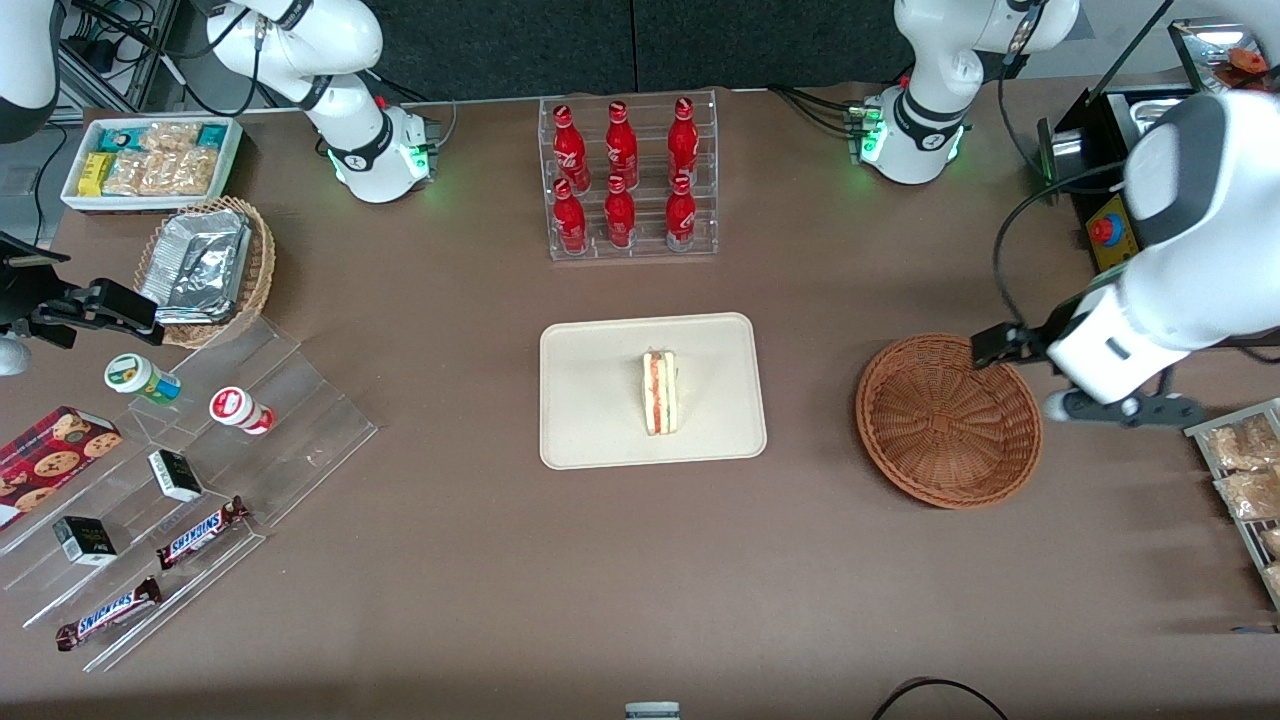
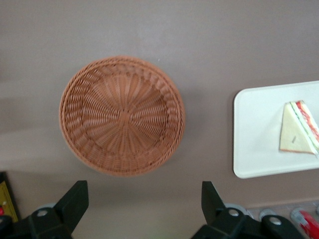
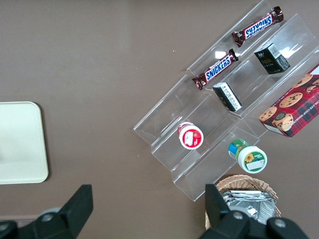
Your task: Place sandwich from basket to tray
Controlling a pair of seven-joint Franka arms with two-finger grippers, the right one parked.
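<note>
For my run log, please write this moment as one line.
sandwich: on tray | basket: empty | gripper: open, above table beside basket

Front view overlooks the whole table; both wrist views look straight down.

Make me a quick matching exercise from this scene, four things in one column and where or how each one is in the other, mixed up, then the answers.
Things:
1. sandwich
2. basket
3. tray
4. hand

States:
A. empty, lying toward the working arm's end of the table
B. open, above the table beside the basket
C. lying on the tray
D. nearer the front camera than the bottle rack, holding the sandwich

Pairs: 1-C, 2-A, 3-D, 4-B
</note>
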